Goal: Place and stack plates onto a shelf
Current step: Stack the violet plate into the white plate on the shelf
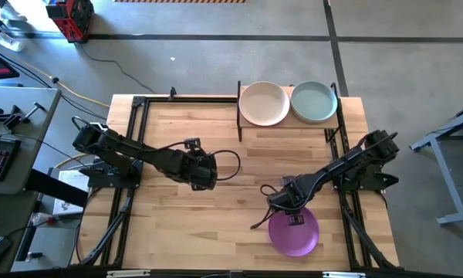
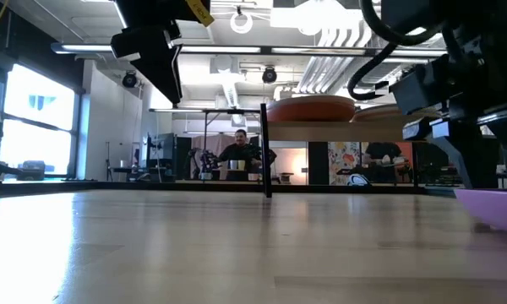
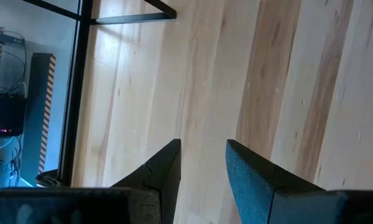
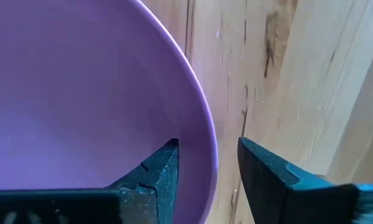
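Observation:
A purple plate (image 1: 295,233) lies flat on the tabletop near the front right. My right gripper (image 4: 208,163) points down over its rim and is open: one finger stands over the plate's inside, the other outside over the wood, with the rim (image 4: 206,140) in the gap. Whether a finger touches the plate does not show. On the shelf (image 2: 321,124) at the table's far side rest a peach plate (image 1: 264,103) and a pale green plate (image 1: 314,102), side by side. My left gripper (image 3: 203,163) hangs open above bare wood left of centre.
Black posts (image 2: 266,152) carry the shelf, and black frame rails (image 1: 131,123) run along the table's left and right edges. Bare planks (image 1: 239,162) lie between the shelf and the two arms. Beyond the table a person (image 2: 241,152) sits in the room.

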Controlling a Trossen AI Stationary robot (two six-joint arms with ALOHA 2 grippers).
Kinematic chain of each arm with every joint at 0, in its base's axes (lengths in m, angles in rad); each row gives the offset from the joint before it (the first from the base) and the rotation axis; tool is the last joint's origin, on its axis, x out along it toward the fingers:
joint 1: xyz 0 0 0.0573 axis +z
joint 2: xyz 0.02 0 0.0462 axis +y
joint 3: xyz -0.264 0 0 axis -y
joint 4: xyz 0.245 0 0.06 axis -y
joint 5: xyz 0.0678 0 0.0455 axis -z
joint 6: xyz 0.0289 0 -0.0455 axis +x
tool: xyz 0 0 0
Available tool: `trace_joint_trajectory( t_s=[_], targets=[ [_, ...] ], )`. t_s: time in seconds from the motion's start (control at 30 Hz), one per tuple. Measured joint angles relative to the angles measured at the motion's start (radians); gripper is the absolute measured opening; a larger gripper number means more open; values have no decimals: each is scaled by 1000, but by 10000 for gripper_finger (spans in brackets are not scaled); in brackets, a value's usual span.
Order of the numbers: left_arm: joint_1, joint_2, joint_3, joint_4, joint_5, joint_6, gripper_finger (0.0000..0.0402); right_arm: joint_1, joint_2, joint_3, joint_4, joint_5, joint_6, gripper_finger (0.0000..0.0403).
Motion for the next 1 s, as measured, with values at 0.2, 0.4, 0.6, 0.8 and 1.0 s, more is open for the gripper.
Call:
trace_joint_trajectory(
  t_s=[0.2, 0.4, 0.6, 0.8, 1.0],
  targets=[
    [0, 0, 0, 0, 0, -3, 117, 0, 0, 0, 8, -2, -4, 107],
    [0, 0, 0, 0, 0, -3, 117, -2, -1, 0, 7, -27, -4, 11],
    [0, 0, 0, 0, 0, -2, 117, -2, -2, 0, 6, -28, 8, 5],
    [0, 0, 0, 0, 0, -2, 117, -2, -6, 17, -21, -28, 19, 2],
    [0, 0, 0, 0, 0, -2, 117, -2, -6, 60, -81, -26, 21, 0]
  ],
)
